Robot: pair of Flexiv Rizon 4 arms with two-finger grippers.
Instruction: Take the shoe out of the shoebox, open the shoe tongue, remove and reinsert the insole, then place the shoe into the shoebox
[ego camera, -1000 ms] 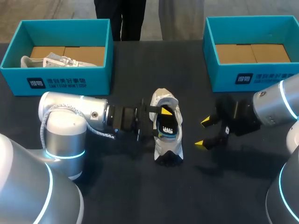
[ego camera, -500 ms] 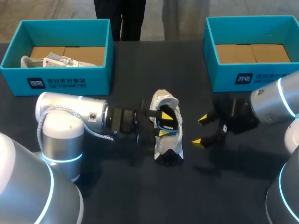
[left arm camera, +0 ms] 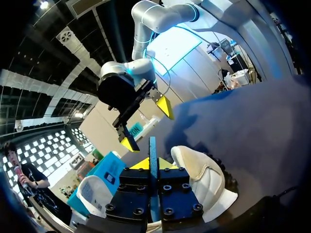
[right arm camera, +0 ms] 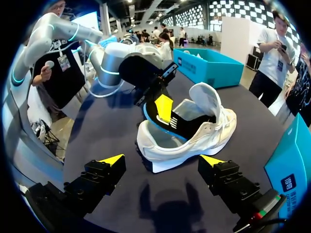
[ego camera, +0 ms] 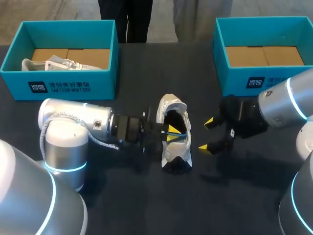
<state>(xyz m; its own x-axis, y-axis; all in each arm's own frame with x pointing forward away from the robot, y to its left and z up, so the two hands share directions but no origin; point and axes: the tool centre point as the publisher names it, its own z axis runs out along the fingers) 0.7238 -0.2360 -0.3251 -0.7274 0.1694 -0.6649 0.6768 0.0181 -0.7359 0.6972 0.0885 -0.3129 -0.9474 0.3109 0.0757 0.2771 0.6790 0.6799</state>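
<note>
Pinching the insole [right arm camera: 192,122], the left end effector [ego camera: 170,133] seems mid insole-step; the released right end effector [ego camera: 206,134] should steady the shoe [ego camera: 175,152].

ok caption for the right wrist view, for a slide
Left gripper pinching the insole partly out of the white shoe, open right gripper facing it

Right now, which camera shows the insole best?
Right wrist view: the insole shows broadside, partly out of the shoe. Head view shows a dark sliver; left wrist view only its thin edge.
</note>
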